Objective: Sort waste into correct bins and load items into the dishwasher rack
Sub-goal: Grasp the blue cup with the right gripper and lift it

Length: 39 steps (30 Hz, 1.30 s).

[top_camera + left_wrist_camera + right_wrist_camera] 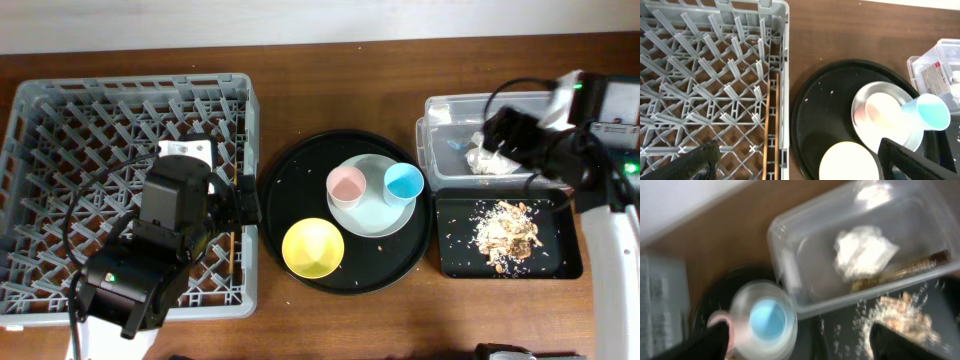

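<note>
The grey dishwasher rack [60, 120] fills the left. Wooden chopsticks [771, 131] lie in it along its right wall, also in the overhead view [232, 250]. My left gripper [243, 198] is open and empty above the rack's right edge [800, 167]. The plate [385, 215] holds the pink cup [346, 185] and blue cup [404, 182]; the yellow bowl [313, 248] sits beside it. The tissue [490, 158] lies in the clear tub [440, 110]. Food scraps [510, 230] lie in the black tray [455, 255]. My right gripper [497, 135] is open and empty over the tub [810, 345]. No spoon shows.
The plate, cups and bowl rest on a large round black tray [290, 190] in the middle. Loose crumbs dot that tray. The clear tub and black tray sit side by side at the far right. The right wrist view is motion-blurred.
</note>
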Tool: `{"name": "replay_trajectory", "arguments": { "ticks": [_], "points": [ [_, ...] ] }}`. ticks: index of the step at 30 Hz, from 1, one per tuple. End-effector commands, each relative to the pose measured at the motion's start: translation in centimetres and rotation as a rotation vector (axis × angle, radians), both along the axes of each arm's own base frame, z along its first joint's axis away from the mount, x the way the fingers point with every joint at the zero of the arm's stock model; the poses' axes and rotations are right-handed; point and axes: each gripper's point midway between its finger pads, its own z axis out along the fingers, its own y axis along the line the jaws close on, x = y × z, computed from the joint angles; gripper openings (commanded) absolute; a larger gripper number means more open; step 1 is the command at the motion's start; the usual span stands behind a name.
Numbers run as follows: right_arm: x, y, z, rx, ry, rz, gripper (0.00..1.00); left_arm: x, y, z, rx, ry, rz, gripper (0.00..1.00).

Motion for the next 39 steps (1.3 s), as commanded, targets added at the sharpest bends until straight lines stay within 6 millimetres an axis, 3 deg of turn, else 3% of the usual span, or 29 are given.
{"name": "replay_trajectory", "arguments": {
  "ticks": [1,2,4,6,7,8,9,10,11,12,14,18,19,22,24,26,28,30,32,33,35,36,37,39],
  "points": [
    [-2.6,7.1,-0.8,-0.119,0.072,0.396,0.88,0.0,0.0,0.6,-0.005,-0.016,0.001,0.99],
    [-3.5,11.2,-1.6,-0.086,0.101,0.532,0.89,0.0,0.0,0.6,-0.005,-0.016,0.001,0.99],
    [-3.8,14.6,-3.2,-0.099,0.143,0.643,0.97,0.0,0.0,0.6,-0.005,-0.016,0.001,0.99],
    [-3.2,15.9,-4.5,-0.168,0.148,0.728,0.71,0.0,0.0,0.6,-0.005,-0.016,0.001,0.99],
    [-2.7,16.3,-6.1,-0.202,0.189,0.739,0.66,0.0,0.0,0.6,-0.005,-0.016,0.001,0.99],
    [-2.1,16.7,-8.4,-0.209,0.258,0.754,0.99,0.0,0.0,0.6,-0.005,-0.016,0.001,0.99],
    [-1.7,16.8,-10.3,-0.210,0.314,0.759,0.99,0.0,0.0,0.6,-0.005,-0.016,0.001,0.99],
    [-1.4,16.9,-12.5,-0.212,0.382,0.763,0.90,0.0,0.0,0.6,-0.005,-0.016,0.001,0.99],
    [-0.9,16.4,-15.0,-0.249,0.454,0.751,0.32,0.0,0.0,0.6,-0.005,-0.016,0.001,0.99],
    [-0.3,15.6,-17.0,-0.301,0.501,0.734,0.34,0.0,0.0,0.6,-0.005,-0.016,0.001,0.99],
    [0.4,14.9,-18.6,-0.354,0.528,0.717,0.37,0.0,0.0,0.6,-0.005,-0.016,0.001,0.99],
    [1.4,15.2,-19.8,-0.362,0.516,0.712,0.36,0.0,0.0,0.6,-0.005,-0.016,0.001,0.99],
    [1.4,15.2,-19.8,-0.362,0.517,0.712,0.30,0.0,0.0,0.6,-0.005,-0.016,0.001,0.99],
    [0.6,14.8,-21.4,-0.363,0.543,0.715,0.29,0.0,0.0,0.6,-0.005,-0.016,0.001,0.99],
    [0.8,14.9,-21.6,-0.362,0.531,0.714,0.14,0.0,0.0,0.6,-0.005,-0.016,0.001,0.99],
    [1.3,15.1,-21.0,-0.361,0.512,0.712,0.04,0.0,0.0,0.6,-0.005,-0.016,0.001,0.99],
    [1.5,15.2,-18.7,-0.361,0.513,0.712,0.04,0.0,0.0,0.6,-0.005,-0.016,0.001,0.99],
    [2.4,16.1,-14.2,-0.333,0.470,0.718,0.04,0.0,0.0,0.6,-0.005,-0.016,0.001,0.99],
    [2.1,17.3,-8.0,-0.265,0.409,0.741,0.04,0.0,0.0,0.6,-0.005,-0.016,0.001,0.99],
    [1.2,18.6,-3.7,-0.187,0.339,0.799,0.04,0.0,0.0,0.6,-0.005,-0.016,0.001,0.99],
    [-2.0,22.1,2.0,-0.003,0.188,1.045,0.04,0.0,0.0,0.6,-0.005,-0.016,0.001,0.99],
    [-3.5,22.4,4.1,0.051,0.141,1.097,0.04,0.0,0.0,0.6,-0.005,-0.016,0.001,0.99],
    [-4.2,22.3,5.0,0.088,0.121,1.117,0.04,0.0,0.0,0.6,-0.005,-0.016,0.001,0.99],
    [-4.6,22.4,7.0,0.224,0.069,1.124,0.04,0.0,0.0,0.6,-0.005,-0.016,0.001,0.99]
  ]
}}
